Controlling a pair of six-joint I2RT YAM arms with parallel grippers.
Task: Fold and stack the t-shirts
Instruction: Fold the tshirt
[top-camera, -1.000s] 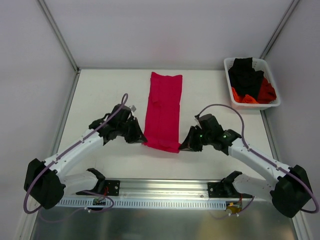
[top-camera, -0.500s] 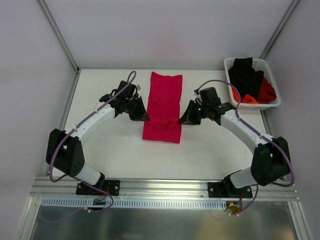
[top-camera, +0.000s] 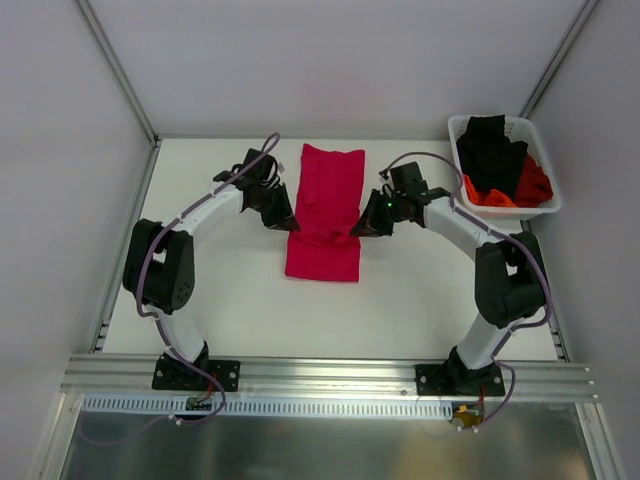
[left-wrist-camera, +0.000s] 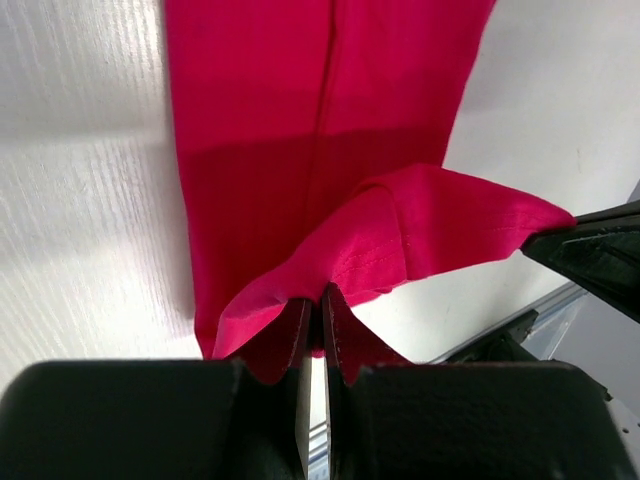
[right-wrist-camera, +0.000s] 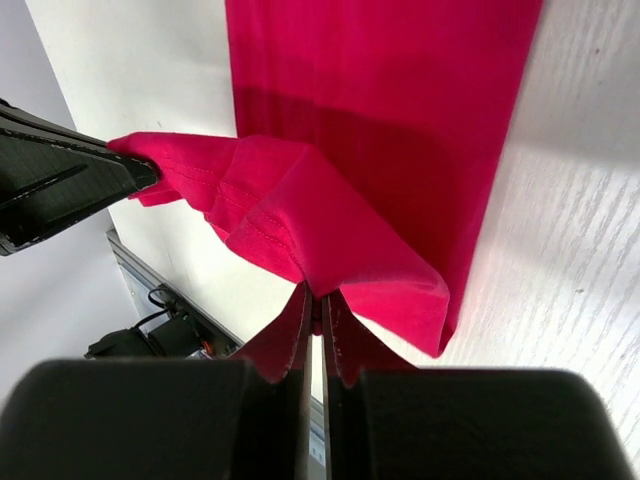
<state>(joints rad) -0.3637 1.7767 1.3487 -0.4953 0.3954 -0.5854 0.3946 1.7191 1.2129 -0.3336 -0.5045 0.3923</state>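
Note:
A crimson-pink t-shirt (top-camera: 327, 210) lies as a long folded strip in the middle of the table, its near end lifted and doubled back over itself. My left gripper (top-camera: 290, 224) is shut on the left corner of that lifted hem (left-wrist-camera: 300, 290). On the other side my right gripper (top-camera: 357, 229) is shut on the right corner (right-wrist-camera: 320, 280). Each wrist view shows the other gripper's black fingers pinching the far corner, with the hem stretched between them above the flat shirt (right-wrist-camera: 390, 90). More t-shirts, black (top-camera: 490, 150) and orange-red (top-camera: 530, 185), are piled in the basket.
A white plastic basket (top-camera: 456, 128) stands at the table's back right corner. Grey walls close in the left, back and right sides. The metal rail (top-camera: 330, 385) with both arm bases runs along the near edge.
Both grippers carried the shirt's near hem away from the front edge toward the back, folding the strip over itself. Both arms have stretched out farther across the table.

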